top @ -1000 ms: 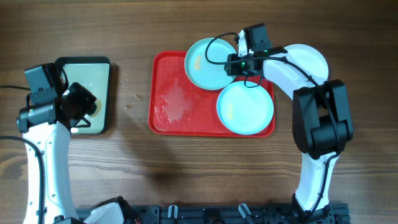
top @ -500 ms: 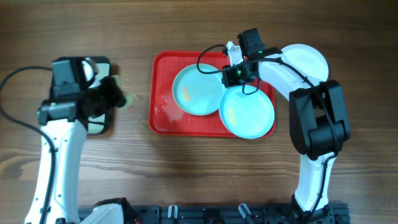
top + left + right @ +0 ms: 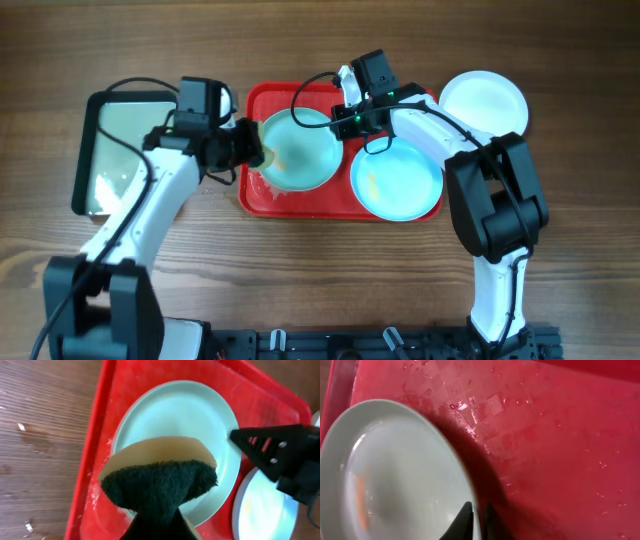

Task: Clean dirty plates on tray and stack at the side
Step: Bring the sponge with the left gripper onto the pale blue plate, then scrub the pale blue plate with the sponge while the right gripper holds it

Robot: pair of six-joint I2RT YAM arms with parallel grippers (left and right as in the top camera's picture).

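The left pincer (image 3: 243, 147) is clamped on a sponge (image 3: 159, 467), yellow with a dark green scouring face. It hangs just inside the left rim of the red tray (image 3: 300, 202). The left arm reaches in from the table left of the tray, past a small pale-green tray (image 3: 125, 150), with its elbow bent and its wrist turned toward the tray's middle.

Under the sponge, in the left half of the tray, lies a turquoise plate (image 3: 305, 155). We cannot tell whether the sponge touches it.

The right pincer (image 3: 476, 519) is closed on that plate's right rim, one finger above and one below. A dark shadow on the tray floor beside the rim suggests that edge is lifted slightly. The right arm arcs in from the table right of the tray, over the tray's far edge, with its wrist pointing left and down.

We judge the plate stiff, light, wet and slippery. A thin rim pinch could let it pivot or slide, so the rim is the place to hold while the soft sponge presses near the centre.

A second turquoise plate (image 3: 397, 178), with a yellowish smear, sits in the right half of the tray. A white plate (image 3: 484, 102) rests on the table just beyond the tray's far right corner.
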